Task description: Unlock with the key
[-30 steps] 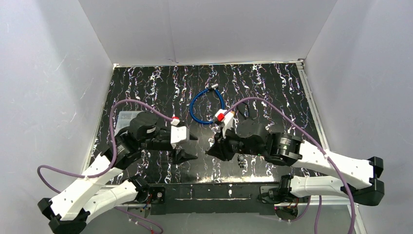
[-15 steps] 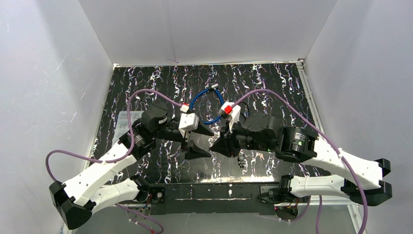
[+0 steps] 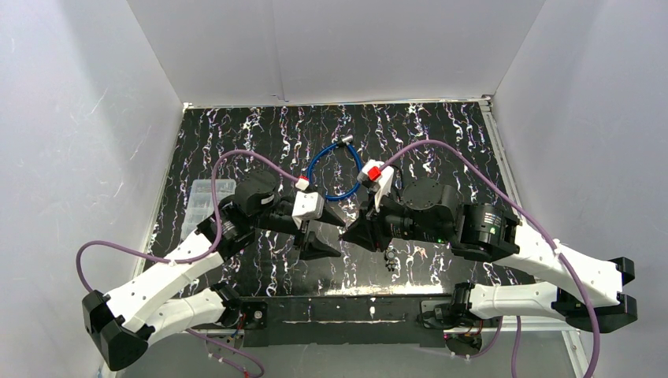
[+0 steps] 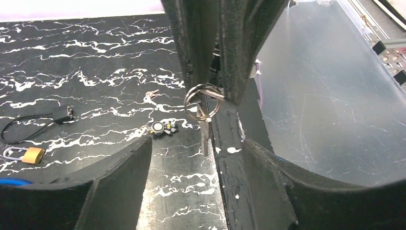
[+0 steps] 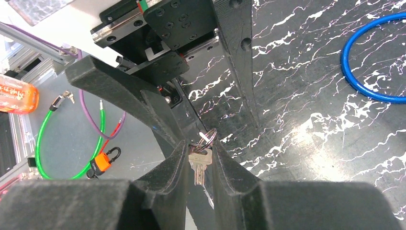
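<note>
My right gripper (image 5: pixel 198 148) is shut on the key ring of a silver key (image 5: pixel 198 167), blade pointing back at the camera, with the ring (image 5: pixel 208 136) sticking out past the fingertips. In the left wrist view the same key (image 4: pixel 205 136) hangs from the ring (image 4: pixel 203 100) below the right gripper's fingers. My left gripper (image 4: pixel 196 146) is open, its fingers either side of the key without touching it. From above, the left gripper (image 3: pixel 339 236) and right gripper (image 3: pixel 352 235) meet tip to tip mid-table. A blue cable lock (image 3: pixel 335 169) lies behind them.
A small brass padlock (image 4: pixel 32 155), a black cable lock (image 4: pixel 62 112), loose keys (image 4: pixel 152 93) and a small round lock (image 4: pixel 160 128) lie on the black marbled mat. A clear plastic box (image 3: pixel 203 206) sits at the left. White walls enclose the table.
My left arm has edged toward the middle of the table, and my right gripper has risen. My left gripper has come up to the right gripper's tip, its open fingers now flanking the held key.
</note>
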{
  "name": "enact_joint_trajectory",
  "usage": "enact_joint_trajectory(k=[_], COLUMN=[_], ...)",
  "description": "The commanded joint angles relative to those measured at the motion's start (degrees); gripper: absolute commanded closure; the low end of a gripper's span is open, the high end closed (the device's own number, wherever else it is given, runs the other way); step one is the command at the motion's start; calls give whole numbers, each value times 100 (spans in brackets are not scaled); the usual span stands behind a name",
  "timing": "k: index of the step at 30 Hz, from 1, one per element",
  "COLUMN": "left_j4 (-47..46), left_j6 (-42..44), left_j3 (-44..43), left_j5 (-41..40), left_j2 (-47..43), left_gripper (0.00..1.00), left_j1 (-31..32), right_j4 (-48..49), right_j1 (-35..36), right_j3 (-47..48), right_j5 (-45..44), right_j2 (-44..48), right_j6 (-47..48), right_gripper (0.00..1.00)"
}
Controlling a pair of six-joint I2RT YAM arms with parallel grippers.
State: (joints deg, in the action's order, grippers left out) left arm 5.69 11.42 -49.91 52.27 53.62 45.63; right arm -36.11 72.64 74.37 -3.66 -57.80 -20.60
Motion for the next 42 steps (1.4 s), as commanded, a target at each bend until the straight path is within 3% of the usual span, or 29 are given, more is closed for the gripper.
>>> enact_joint_trajectory(k=[1, 7, 11, 16, 27, 34, 35, 40, 42], left_j4=[-150, -314, -249, 70, 2390, 2378, 2352, 2530, 2829], left_j6=[-20, -220, -163, 81, 1114, 1090, 1045, 914, 898], left_j3=[-95, -235, -290, -431, -1463, -1530, -1540, -1754, -1999], left_j5=[-137, -129, -99, -92, 624, 387, 337, -57, -234], left_j2=[81, 151, 143, 71, 370, 336, 338, 385, 490], left_gripper=[36, 57, 84, 100, 100, 100, 100, 100, 100], left_j1=[41, 66, 83, 85, 78, 85, 81, 86, 82], right_j4=[208, 283, 322, 322, 24, -20, -39, -241, -296], right_j1=[-12, -11, -13, -13, -13, -13, -13, -13, -13], right_j3=[253, 221, 146, 25, -391, -302, -293, -253, -166], right_j5=[-38, -70, -134, -205, -379, -201, -190, -387, -544], right_j2=[126, 141, 191, 283, 639, 651, 641, 771, 899], right_j6=[49, 49, 39, -15, -67, -102, -102, -3, 104], right_gripper=[99, 99, 99, 99, 99, 99, 97, 68, 60])
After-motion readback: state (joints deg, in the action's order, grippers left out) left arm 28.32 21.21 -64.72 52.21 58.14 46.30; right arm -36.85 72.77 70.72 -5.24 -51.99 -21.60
